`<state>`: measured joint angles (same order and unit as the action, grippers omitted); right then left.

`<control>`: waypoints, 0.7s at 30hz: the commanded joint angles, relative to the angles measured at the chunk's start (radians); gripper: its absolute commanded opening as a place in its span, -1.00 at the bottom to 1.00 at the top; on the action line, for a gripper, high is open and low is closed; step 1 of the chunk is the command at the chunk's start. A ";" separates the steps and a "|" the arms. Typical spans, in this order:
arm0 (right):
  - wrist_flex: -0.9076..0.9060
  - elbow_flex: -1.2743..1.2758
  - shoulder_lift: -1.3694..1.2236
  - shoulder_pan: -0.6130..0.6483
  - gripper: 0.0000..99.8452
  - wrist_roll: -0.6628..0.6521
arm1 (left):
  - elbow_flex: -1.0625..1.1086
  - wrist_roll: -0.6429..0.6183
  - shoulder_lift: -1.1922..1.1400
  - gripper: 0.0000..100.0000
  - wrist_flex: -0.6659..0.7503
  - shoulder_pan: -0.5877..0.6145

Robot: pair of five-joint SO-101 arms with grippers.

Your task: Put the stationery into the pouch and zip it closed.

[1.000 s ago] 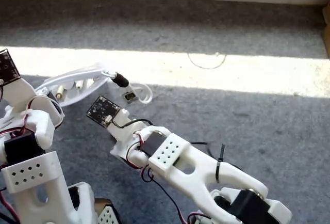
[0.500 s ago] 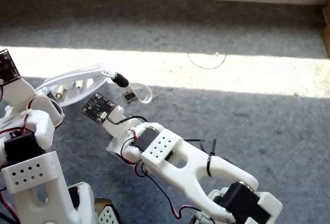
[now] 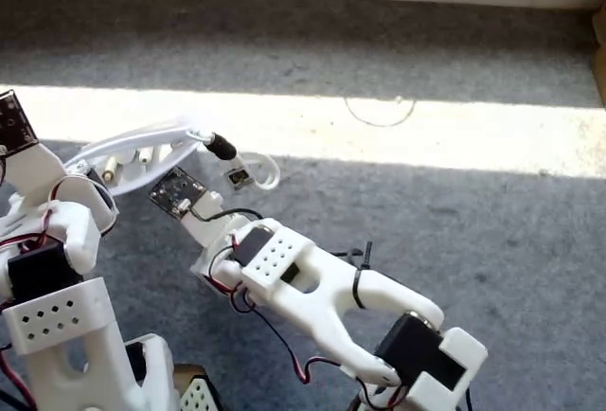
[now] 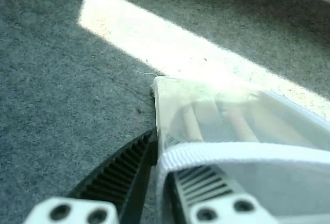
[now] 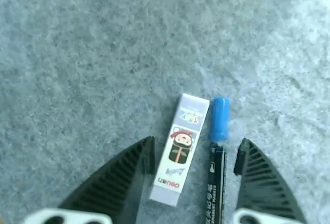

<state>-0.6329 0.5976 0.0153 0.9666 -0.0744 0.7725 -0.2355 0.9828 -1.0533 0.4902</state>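
Surface: You are working over a grey carpeted surface (image 3: 473,241), with a sunlit band (image 3: 426,136) across it beyond both arms.
Right arm: Your right arm (image 3: 312,288) lies across the middle of the high view. Its wrist is just beside the pouch and covers the ground under it.
Left arm: Your left arm (image 3: 57,269) stands at the pouch's other side.
Pouch: The pouch (image 3: 142,151) is in your left gripper. Its clear side shows pale sticks (image 4: 196,123) inside, and the high view adds a black zip pull (image 3: 220,146) at the end towards your right arm.
Left gripper: The left gripper (image 4: 162,154) is pinched on the pouch's white rim band, which runs between the fingertips.
Right gripper: The right gripper (image 5: 196,144) is spread wide above the carpet, with two items between its fingertips.
Pen: The pen (image 5: 216,162) has a black barrel, and its blue cap points away from the gripper.
Eraser: The eraser (image 5: 180,149) is just beside the pen, nearly parallel to it.
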 commanded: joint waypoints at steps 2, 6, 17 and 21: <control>0.016 -0.061 -0.021 0.007 -0.51 0.005 | -0.012 -0.012 0.015 -0.98 0.028 0.012; 0.015 -0.061 -0.027 0.001 -0.52 0.005 | -0.012 -0.011 0.015 -0.98 0.028 0.012; -0.145 -0.058 -0.025 -0.010 -0.99 -0.269 | -0.010 -0.009 0.015 -0.98 0.028 0.012; -0.243 -0.059 -0.025 -0.058 -0.99 -0.358 | -0.010 -0.009 0.015 -0.98 0.028 0.012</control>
<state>-0.8048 0.5608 -0.0245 0.9528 -0.3675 0.7725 -0.2355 0.9828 -1.0533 0.4902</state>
